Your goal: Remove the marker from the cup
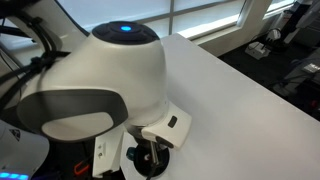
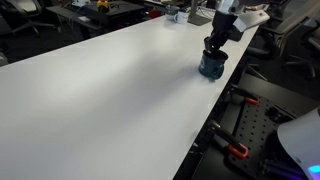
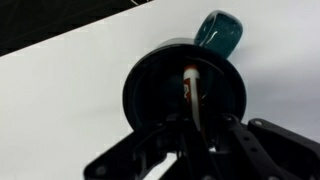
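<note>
Wrist view, L to R: white table (image 3: 60,90), black cup (image 3: 140,95) mid-frame w/ marker (image 3: 190,85) inside it, teal handle (image 3: 222,33) upper right. Gripper (image 3: 196,128) at cup mouth; can't tell if it's clamped on marker.

Mostly just a big white robot arm (image 1: 100,85) up close at the left edge of the white counter (image 1: 240,110), with a blue light (image 1: 126,28) on top and a grey panel (image 1: 65,105) on its side. Windows (image 1: 200,15) and dark chairs (image 1: 290,55) past the far edge.
</note>
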You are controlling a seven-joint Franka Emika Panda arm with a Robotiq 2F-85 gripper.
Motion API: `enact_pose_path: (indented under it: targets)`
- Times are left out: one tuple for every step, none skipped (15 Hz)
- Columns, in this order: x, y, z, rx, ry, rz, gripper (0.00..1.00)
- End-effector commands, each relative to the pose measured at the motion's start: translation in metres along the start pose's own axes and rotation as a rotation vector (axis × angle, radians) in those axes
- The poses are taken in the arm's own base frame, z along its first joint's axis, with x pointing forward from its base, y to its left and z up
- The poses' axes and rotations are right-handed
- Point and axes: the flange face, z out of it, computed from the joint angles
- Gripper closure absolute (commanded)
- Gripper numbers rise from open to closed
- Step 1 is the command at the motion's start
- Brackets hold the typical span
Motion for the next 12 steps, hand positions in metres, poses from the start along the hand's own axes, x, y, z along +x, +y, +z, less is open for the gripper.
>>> enact_pose_path:
  targets:
    - [-0.003, -0.012, -0.032, 0.020, -0.012, -0.004, 0.95]
    - [-0.001, -0.014, -0.039, 0.019, -0.010, -0.004, 0.95]
    - [0.001, -0.016, -0.046, 0.017, -0.008, -0.010, 0.95]
    - [0.002, -0.018, -0.052, 0.014, -0.008, -0.017, 0.95]
    - [0.002, -0.020, -0.059, 0.012, -0.010, -0.018, 0.95]
    - [0.002, -0.021, -0.067, 0.011, -0.011, -0.019, 0.95]
    - [0.002, -0.023, -0.075, 0.012, -0.009, -0.019, 0.95]
    - [0.001, -0.024, -0.082, 0.011, -0.010, -0.020, 0.95]
    - [0.001, -0.027, -0.090, 0.011, -0.009, -0.019, 0.95]
    - [0.001, -0.029, -0.097, 0.010, -0.014, -0.023, 0.95]
    - [0.002, -0.032, -0.104, 0.009, -0.019, -0.027, 0.95]
    - [0.002, -0.035, -0.110, 0.009, -0.031, -0.033, 0.95]
